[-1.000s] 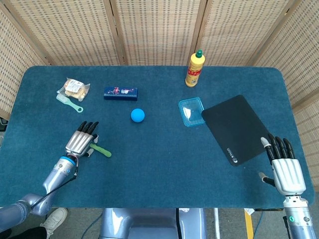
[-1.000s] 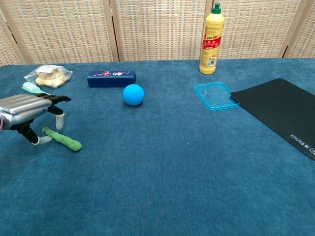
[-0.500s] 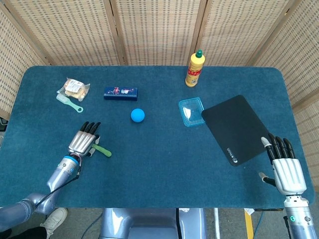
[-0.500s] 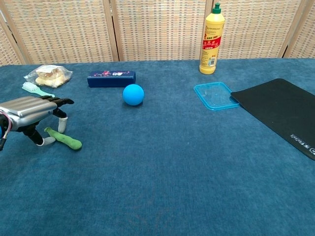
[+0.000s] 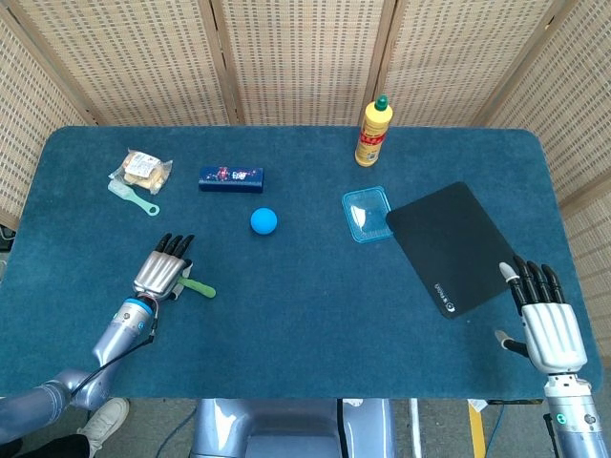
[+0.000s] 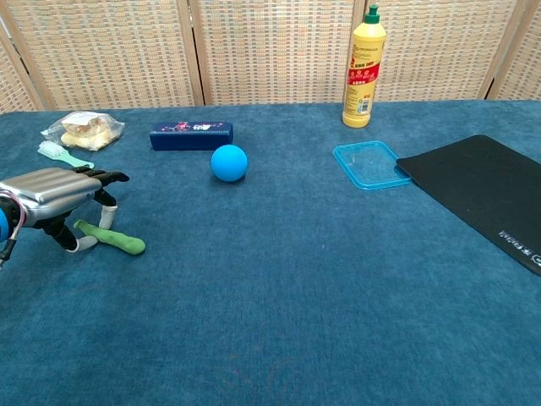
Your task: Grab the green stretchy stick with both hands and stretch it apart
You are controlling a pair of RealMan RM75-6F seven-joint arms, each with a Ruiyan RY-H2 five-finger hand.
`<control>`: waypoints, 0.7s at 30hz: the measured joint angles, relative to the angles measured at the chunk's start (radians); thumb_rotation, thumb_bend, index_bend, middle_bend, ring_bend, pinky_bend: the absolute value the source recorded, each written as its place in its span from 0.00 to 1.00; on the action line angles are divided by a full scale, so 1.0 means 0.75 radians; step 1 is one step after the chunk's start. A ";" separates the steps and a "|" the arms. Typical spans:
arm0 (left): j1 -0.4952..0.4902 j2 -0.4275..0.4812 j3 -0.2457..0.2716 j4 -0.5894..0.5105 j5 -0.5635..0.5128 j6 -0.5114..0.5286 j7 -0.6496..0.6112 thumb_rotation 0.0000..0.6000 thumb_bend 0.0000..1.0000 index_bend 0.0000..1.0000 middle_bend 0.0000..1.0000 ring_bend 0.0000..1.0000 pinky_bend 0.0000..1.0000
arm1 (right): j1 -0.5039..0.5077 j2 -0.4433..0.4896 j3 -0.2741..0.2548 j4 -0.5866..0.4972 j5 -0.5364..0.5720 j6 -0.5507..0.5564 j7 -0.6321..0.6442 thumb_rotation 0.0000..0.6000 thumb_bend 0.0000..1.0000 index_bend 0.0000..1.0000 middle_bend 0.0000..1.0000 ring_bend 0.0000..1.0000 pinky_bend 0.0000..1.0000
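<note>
Green stretchy stick (image 6: pixel 114 239): lying flat on the blue tabletop (image 5: pixel 305 324) near its left edge, one end under the left hand (image 6: pixel 52 196), whose fingertips stand around it; whether they grip it cannot be told. Right hand (image 5: pixel 549 324): fingers spread, holding nothing, beside the black mat (image 5: pixel 453 246), well apart from the stick.

Blue table (image 5: pixel 315 324) backed by wicker screens (image 5: pixel 296 57). Far centre-right: upright yellow bottle (image 5: pixel 373 133) with green cap. Nearer, a clear blue lid (image 5: pixel 367 214) just left of a black mat (image 5: pixel 451 246). Far left: bagged snack (image 5: pixel 142 169), pale green brush (image 5: pixel 134 198), dark blue box (image 5: pixel 231 178); blue ball (image 5: pixel 263 221) just nearer.
</note>
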 measured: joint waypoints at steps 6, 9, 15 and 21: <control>0.013 0.041 -0.033 -0.077 -0.017 -0.004 -0.166 1.00 0.45 0.73 0.00 0.00 0.00 | 0.001 -0.002 -0.004 0.000 -0.013 0.000 0.002 1.00 0.00 0.00 0.00 0.00 0.00; 0.024 0.084 -0.056 -0.139 -0.014 -0.007 -0.316 1.00 0.45 0.74 0.00 0.00 0.00 | 0.008 -0.007 -0.008 0.007 -0.036 -0.003 -0.001 1.00 0.00 0.00 0.00 0.00 0.00; 0.047 0.174 -0.095 -0.256 0.046 0.002 -0.647 1.00 0.45 0.75 0.00 0.00 0.00 | 0.045 -0.026 -0.014 0.054 -0.142 -0.001 0.009 1.00 0.00 0.03 0.00 0.00 0.00; 0.046 0.195 -0.116 -0.335 0.173 0.039 -0.939 1.00 0.48 0.76 0.00 0.00 0.00 | 0.173 0.008 -0.013 0.090 -0.304 -0.059 0.124 1.00 0.00 0.16 0.00 0.00 0.00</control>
